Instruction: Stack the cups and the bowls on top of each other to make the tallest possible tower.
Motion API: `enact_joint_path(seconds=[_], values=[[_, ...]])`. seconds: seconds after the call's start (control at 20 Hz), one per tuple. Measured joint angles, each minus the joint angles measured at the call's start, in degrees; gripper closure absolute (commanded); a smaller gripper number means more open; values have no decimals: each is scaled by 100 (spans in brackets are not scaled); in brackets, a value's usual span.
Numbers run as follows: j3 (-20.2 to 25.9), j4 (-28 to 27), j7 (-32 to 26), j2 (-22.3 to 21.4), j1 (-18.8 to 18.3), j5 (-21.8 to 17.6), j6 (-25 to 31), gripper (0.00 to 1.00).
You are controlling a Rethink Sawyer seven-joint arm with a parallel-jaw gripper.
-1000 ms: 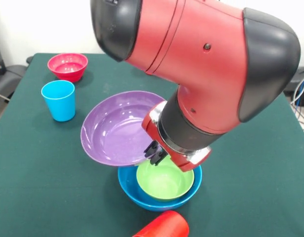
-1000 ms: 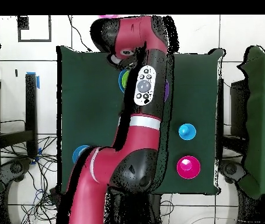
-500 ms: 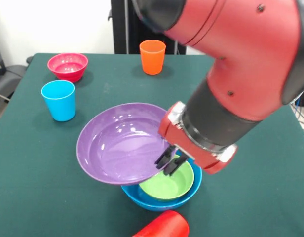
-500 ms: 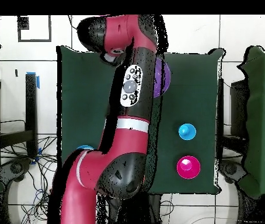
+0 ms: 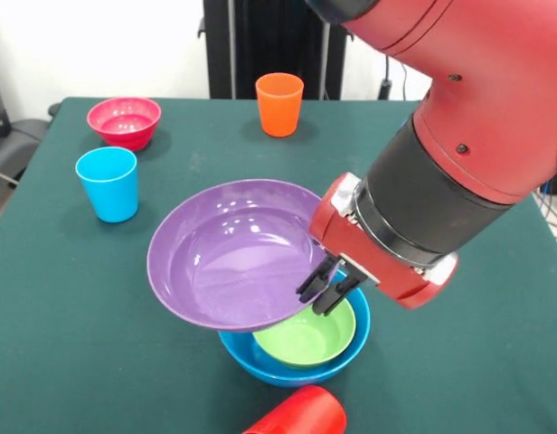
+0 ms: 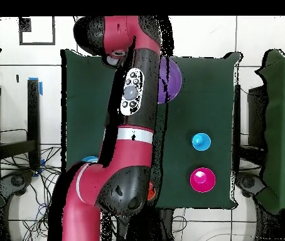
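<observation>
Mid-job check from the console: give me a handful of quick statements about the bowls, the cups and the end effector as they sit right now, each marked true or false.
1. The end effector grips the rim of the purple bowl. True.
2. The purple bowl lies flat on the table. False: it is held tilted above the blue bowl.
3. A green bowl sits inside the blue bowl. True.
4. The orange cup lies on its side. False: it stands upright at the far side of the table; the red cup is the one lying down.
5. The light blue cup is stacked in the pink bowl. False: it stands alone on the table, apart from that bowl.
</observation>
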Motion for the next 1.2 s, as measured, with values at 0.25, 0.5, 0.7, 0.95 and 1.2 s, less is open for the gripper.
enact_joint_path(seconds=[0.25, 0.5, 0.7, 0.95, 1.2], values=[[-235, -87, 0, 2, -2, 121, 102, 100], [-681, -325, 0, 64, -2, 577, 252, 100], [-1192, -521, 0, 186, -1, 1081, 290, 100], [-2043, -669, 0, 319, -1, 1858, 384, 100], [-2979, -721, 0, 421, -2, 2761, 411, 100]])
